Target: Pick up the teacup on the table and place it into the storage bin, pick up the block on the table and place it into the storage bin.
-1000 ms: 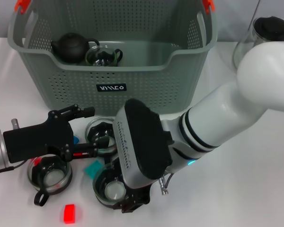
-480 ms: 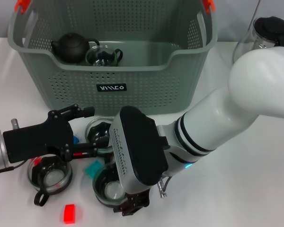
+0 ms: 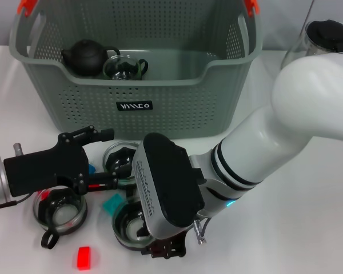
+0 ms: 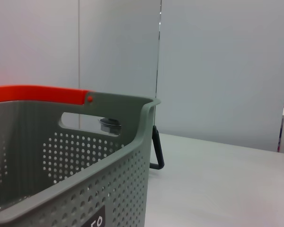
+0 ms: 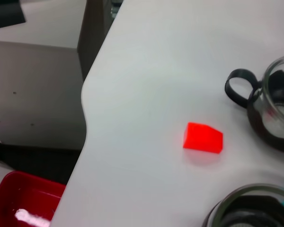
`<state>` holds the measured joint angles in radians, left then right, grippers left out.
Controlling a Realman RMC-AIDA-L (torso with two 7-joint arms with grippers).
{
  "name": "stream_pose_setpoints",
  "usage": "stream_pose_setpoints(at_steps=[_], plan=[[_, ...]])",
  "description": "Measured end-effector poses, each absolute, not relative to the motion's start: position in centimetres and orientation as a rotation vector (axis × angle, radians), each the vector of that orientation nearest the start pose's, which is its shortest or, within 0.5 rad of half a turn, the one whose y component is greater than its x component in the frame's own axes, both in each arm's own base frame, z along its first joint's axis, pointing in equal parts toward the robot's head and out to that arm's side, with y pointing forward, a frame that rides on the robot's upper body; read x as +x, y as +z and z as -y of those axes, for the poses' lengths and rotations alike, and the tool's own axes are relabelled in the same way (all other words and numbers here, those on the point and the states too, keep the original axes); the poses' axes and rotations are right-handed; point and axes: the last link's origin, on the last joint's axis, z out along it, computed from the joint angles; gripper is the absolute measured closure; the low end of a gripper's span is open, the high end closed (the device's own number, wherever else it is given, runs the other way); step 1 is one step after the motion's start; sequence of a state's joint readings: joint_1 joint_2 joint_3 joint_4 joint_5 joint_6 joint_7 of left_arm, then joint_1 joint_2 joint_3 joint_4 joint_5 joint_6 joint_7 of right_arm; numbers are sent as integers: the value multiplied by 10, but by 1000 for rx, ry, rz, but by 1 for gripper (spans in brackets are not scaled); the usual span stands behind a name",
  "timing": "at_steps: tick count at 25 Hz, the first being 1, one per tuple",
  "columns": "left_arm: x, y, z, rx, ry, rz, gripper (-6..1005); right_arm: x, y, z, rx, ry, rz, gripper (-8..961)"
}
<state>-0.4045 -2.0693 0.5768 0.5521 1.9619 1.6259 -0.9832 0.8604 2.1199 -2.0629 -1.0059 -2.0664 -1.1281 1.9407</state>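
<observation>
The grey-green storage bin [image 3: 131, 105] stands at the back and holds a black teapot [image 3: 87, 56] and a glass teacup [image 3: 124, 67]. Three more glass teacups are on the table: one [image 3: 123, 161] beside my open left gripper [image 3: 111, 157], one [image 3: 60, 209] at the front left, and one [image 3: 131, 229] partly under my right wrist. My right gripper [image 3: 167, 249] hangs low at that last cup's near side. A red block [image 3: 84, 257] lies near the front edge and also shows as the red block [image 5: 203, 137] in the right wrist view. A teal block [image 3: 112, 202] lies between the cups.
A glass pitcher with a black lid [image 3: 326, 37] stands at the back right. Small blue [image 3: 91, 169] and red [image 3: 44, 194] blocks lie under my left gripper. The table's front edge [image 5: 85, 123] is close to the red block, with a red tub [image 5: 19, 203] on the floor below.
My right wrist has dropped slightly toward the table's front edge, and its gripper has shifted a little to the right by the front teacup. The left arm has not moved.
</observation>
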Motion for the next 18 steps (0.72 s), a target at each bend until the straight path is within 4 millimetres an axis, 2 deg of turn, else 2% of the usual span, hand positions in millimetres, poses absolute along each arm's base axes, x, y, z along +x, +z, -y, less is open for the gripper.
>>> stream_pose_setpoints(at_steps=[8, 18], plan=[[-302, 2, -286, -2613, -761, 363, 125, 98, -160, -296, -3240, -457, 422, 835], [-303, 2, -286, -2608, -756, 370, 126, 97, -158, -296, -3256, -483, 392, 890]])
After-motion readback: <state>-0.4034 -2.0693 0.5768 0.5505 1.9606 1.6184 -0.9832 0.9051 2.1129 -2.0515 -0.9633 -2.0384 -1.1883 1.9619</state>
